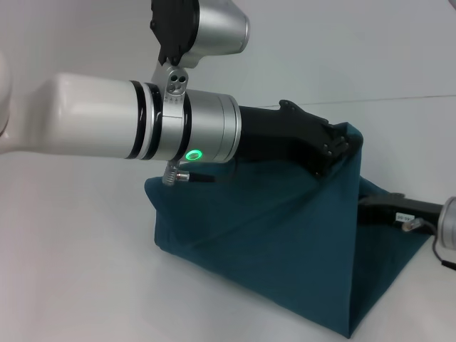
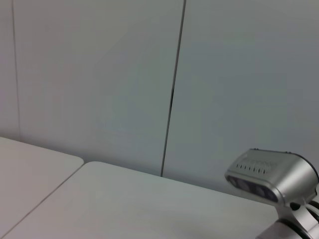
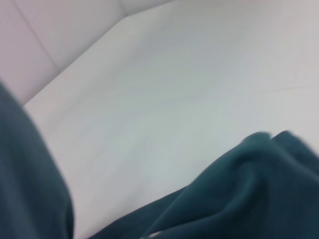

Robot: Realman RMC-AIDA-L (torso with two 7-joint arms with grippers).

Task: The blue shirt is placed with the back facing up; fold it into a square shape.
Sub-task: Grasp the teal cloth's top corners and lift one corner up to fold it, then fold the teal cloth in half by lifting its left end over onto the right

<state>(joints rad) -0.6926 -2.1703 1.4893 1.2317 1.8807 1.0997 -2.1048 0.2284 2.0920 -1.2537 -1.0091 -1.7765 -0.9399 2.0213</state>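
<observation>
head view shows the left pincer [image 1: 335, 146] raised above the worktop [image 1: 71, 249], pinching an edge of the blue shirt [image 1: 271, 242] at its highest point. from there the cloth hangs in a tent shape, its lower edge resting on the worktop near the middle and right of the scene. we see only the plain side; no lettering shows. the right pincer [image 1: 367, 203] sits low at the right, its tip hidden behind the lifted cloth, so we cannot tell whether it is spread or pressed together. the right wrist view shows bunched folds of the shirt close by, with bare worktop beyond. the left wrist view shows only wall, worktop and part of an arm with its camera. we judge that a fold is in hand, with one side lifted for carrying over. the next move calls for drawing the held edge across the flat part, lowering it so edges align, then releasing without dragging.
</observation>
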